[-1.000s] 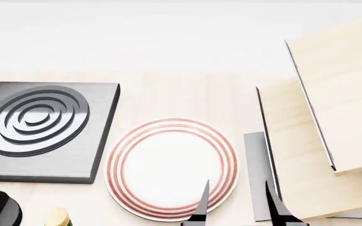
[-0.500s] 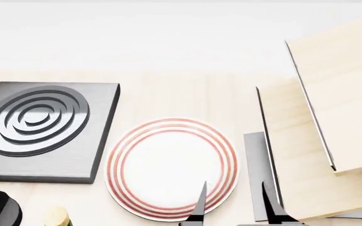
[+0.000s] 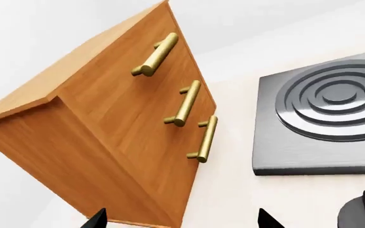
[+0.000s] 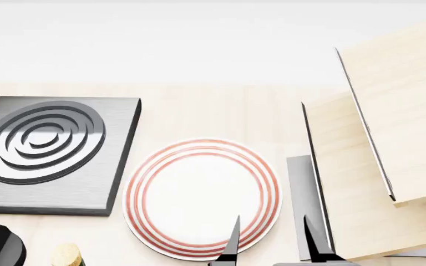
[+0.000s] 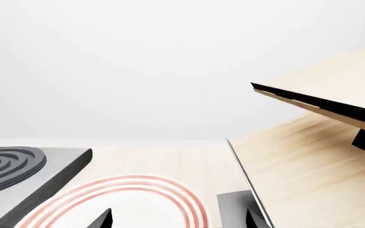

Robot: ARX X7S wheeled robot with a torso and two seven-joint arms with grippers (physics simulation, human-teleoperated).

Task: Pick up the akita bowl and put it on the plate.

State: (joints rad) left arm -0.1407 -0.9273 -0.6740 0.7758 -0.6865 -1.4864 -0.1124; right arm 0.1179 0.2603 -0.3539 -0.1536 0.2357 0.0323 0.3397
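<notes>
Akita bowl not visible in any view. Plate bare, just right of stove burner. Right gripper spread wide, empty, at plate's near-right rim. Best locate bowl first, then approach slowly.

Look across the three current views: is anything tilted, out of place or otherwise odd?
Yes. Right of the plate, pale wooden panels stand tilted and overlapping. In the left wrist view, a drawer cabinet looks askew, perhaps from the camera's angle.
</notes>
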